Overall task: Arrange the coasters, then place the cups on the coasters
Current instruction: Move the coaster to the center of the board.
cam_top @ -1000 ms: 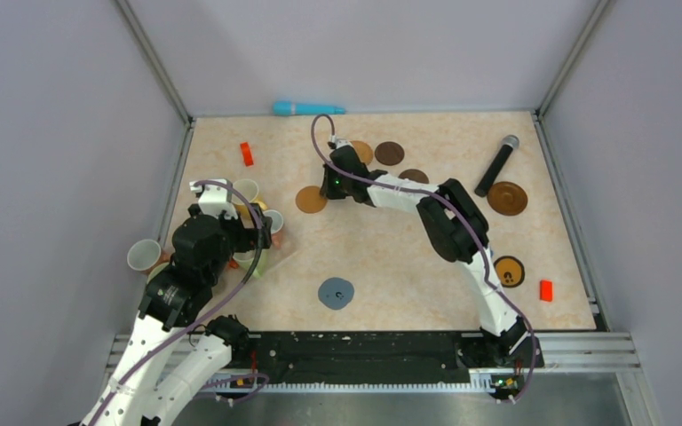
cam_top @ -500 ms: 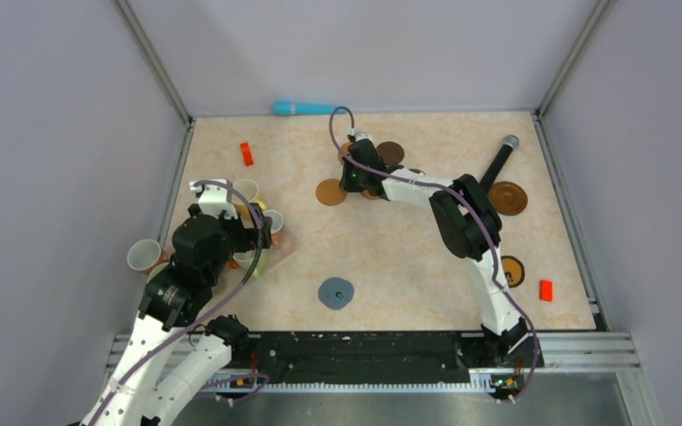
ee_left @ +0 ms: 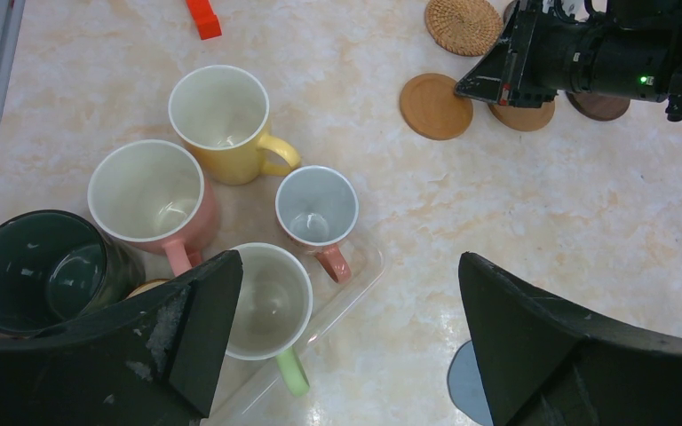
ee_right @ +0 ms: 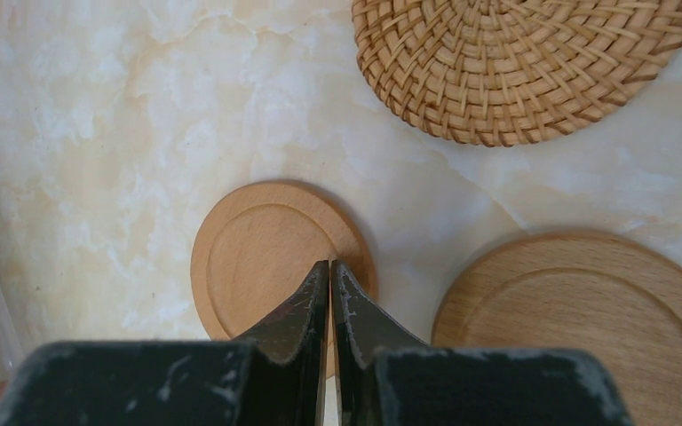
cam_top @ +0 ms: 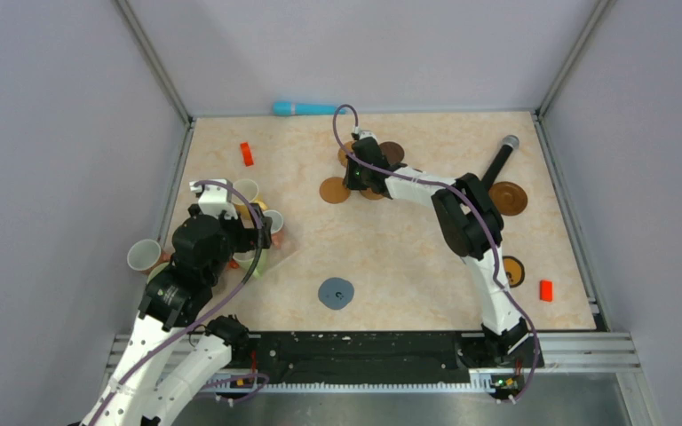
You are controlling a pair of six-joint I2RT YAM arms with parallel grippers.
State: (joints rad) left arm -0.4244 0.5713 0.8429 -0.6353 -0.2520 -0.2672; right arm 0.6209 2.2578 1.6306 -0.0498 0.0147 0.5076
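A: Marble-look tabletop (cam_top: 408,257), L side: cups (ee_left: 222,120) clustered, look empty; dark cup (ee_left: 35,266) part hidden by left gripper (ee_left: 346,284), spread wide, holding nothing.
B: Right gripper (ee_right: 330,275)?
A: Closed, empty, tips over small wood coaster (ee_right: 257,257); larger coaster (ee_right: 586,311) cut off.

Left arm (cam_top: 146,342) and right arm (cam_top: 488,293): white links, black joints — purple cables (cam_top: 337,124) along both; black fingers (ee_right: 306,311), scuffed pale.

Marbled table (cam_top: 391,257) with coasters (cam_top: 332,190), cups (ee_left: 222,115)
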